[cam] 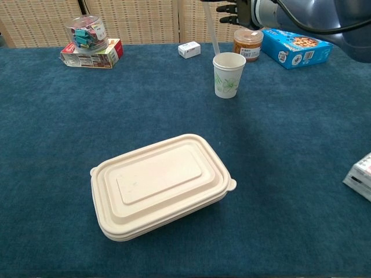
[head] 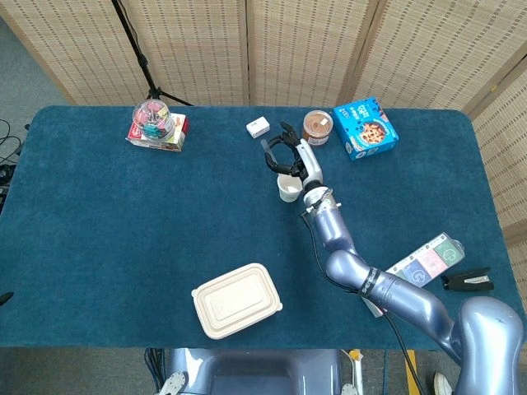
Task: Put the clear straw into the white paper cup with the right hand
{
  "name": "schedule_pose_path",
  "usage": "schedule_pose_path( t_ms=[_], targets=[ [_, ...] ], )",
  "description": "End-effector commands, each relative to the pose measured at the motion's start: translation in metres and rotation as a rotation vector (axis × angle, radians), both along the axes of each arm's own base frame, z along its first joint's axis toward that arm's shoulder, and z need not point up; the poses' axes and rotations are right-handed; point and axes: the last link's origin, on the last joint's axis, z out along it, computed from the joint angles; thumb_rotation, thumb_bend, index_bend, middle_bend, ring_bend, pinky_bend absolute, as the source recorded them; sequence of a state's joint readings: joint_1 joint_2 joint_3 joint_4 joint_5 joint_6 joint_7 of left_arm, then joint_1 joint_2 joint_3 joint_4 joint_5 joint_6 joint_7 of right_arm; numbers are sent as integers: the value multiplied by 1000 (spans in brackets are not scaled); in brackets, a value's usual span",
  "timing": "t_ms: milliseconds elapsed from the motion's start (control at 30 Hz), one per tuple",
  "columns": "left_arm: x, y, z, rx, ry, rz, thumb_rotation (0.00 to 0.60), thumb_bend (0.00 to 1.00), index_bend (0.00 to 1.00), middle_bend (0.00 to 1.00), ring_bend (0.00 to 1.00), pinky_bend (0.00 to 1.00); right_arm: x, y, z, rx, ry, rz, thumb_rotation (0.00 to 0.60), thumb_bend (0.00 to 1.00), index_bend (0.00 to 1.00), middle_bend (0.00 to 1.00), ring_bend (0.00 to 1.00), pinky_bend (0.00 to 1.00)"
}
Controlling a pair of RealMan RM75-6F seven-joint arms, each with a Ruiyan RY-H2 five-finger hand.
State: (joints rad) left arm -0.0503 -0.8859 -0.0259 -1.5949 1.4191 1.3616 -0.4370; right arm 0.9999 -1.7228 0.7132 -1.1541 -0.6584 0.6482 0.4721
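Observation:
The white paper cup (cam: 228, 74) with a green leaf print stands upright at the back middle of the table; from the head camera the cup (head: 288, 189) shows just below my right hand. My right hand (head: 285, 155) hovers over the cup and pinches the clear straw (cam: 213, 40) near its top. The straw slants down, and its lower end reaches the cup's rim on the left side and seems to dip inside. In the chest view only part of the right hand (cam: 236, 8) shows at the top edge. Just a fingertip of my left hand shows at the head view's left edge.
A beige lidded food box (cam: 162, 185) lies near the front. At the back stand a jar of clips on a box (head: 155, 122), a small white box (head: 258, 127), a brown tub (head: 316, 126) and a blue carton (head: 365, 128). A flat packet (head: 424, 262) lies at the right.

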Motion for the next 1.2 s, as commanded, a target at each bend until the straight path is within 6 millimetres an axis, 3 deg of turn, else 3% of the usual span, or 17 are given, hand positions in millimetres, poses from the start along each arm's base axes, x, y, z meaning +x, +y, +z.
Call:
schedule_pose_path(
  t_ms=[33, 567, 933, 1067, 1200],
  targets=[
    [0, 0, 0, 1, -1, 1, 600, 0, 0, 0, 0, 0, -6, -1, -2, 5, 4, -7, 600, 569, 574, 0, 0, 0],
    [1, 0, 0, -1, 0, -2, 600, 0, 0, 0, 0, 0, -32, 2, -7, 26, 26, -21, 600, 569, 572, 0, 0, 0],
    [1, -1, -1, -5, 1, -6, 600, 0, 0, 0, 0, 0, -52, 10, -20, 62, 68, -1, 600, 569, 506, 0, 0, 0],
    [1, -1, 0, -1, 0, -4, 600, 0, 0, 0, 0, 0, -54, 11, -20, 60, 73, 11, 600, 566, 425, 0, 0, 0],
    [1, -2, 0, -1, -4, -5, 600, 0, 0, 0, 0, 0, -57, 12, -19, 47, 94, 29, 600, 502, 241, 0, 0, 0]
  ],
)
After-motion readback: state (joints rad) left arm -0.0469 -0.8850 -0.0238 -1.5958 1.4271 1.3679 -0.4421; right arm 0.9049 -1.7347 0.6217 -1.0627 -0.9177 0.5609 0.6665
